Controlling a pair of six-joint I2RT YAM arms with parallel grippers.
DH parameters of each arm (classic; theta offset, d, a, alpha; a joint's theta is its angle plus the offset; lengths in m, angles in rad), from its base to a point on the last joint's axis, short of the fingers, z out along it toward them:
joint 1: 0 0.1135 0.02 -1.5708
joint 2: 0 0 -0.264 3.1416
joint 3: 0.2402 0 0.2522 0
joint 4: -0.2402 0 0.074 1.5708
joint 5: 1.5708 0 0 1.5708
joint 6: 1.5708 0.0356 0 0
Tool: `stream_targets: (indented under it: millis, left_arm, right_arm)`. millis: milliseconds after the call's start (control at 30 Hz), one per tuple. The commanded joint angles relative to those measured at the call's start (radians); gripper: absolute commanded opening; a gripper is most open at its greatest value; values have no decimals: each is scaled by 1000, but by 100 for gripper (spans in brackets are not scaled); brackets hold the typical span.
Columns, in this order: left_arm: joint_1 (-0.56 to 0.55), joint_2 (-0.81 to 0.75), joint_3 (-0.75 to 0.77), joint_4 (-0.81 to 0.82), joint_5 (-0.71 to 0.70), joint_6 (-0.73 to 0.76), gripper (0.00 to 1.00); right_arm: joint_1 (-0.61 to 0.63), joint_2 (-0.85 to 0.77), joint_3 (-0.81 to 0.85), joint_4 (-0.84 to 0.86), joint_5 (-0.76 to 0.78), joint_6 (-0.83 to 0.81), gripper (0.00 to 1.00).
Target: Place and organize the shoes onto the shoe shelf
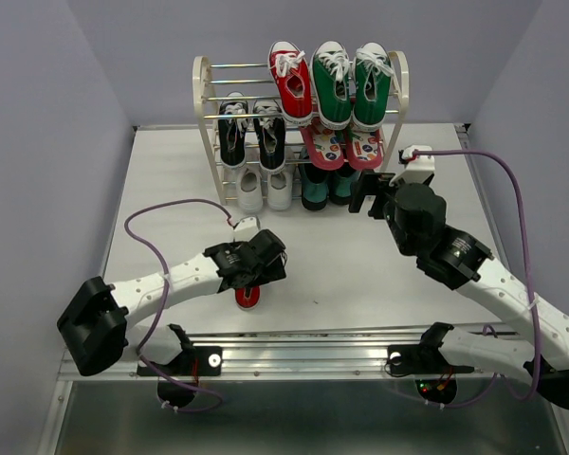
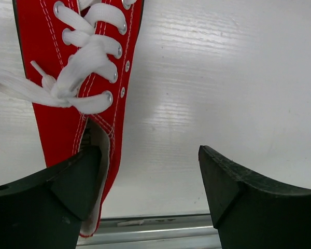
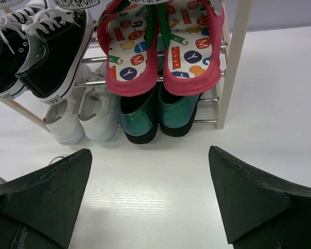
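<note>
Down at roughly 7 o'clock on the white table (image 1: 360, 275), a red canvas lace-up sneaker with white laces (image 2: 72, 104) lies on its sole directly under the left gripper (image 2: 150, 192). That gripper's black fingers are spread wide and pinch nothing. In the left wrist view the sneaker sits off toward 9 o'clock, its heel opening partly behind one finger, while the other finger hangs over bare table. Whether the near finger touches the canvas I cannot tell.

The sneaker's long axis runs 6 to 12 o'clock, heel toward the near rail and toe toward the cream-framed shoe shelf with thin silver rods (image 1: 207, 104) at 12 o'clock. The left arm is far nearer. The right gripper (image 3: 150, 202), also spread wide and holding nothing, hovers before the shelf's lower tiers. A grasp likely needs the left jaws shifted toward 9 o'clock to straddle the sneaker's width.
</note>
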Motion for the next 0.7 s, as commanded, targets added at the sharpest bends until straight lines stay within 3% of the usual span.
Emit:
stream_targets:
  millis: [0, 133, 200, 267, 667]
  left_arm:
    - [-33, -59, 77, -128, -26, -13, 88]
    - [-40, -55, 142, -277, -72, -31, 90]
    - [-40, -55, 142, -338, -92, -48, 98]
    - [-40, -53, 126, -366, -103, -62, 99]
    - [-39, -15, -18, -234, -46, -94, 98]
  right_arm:
    - [-2, -11, -10, 10, 27, -5, 100]
    - [-2, 3, -13, 1, 21, -10, 100]
    - [-2, 11, -15, 1, 19, -11, 100]
    - [-2, 12, -17, 1, 18, -13, 100]
    - [-2, 34, -18, 2, 25, -22, 100]
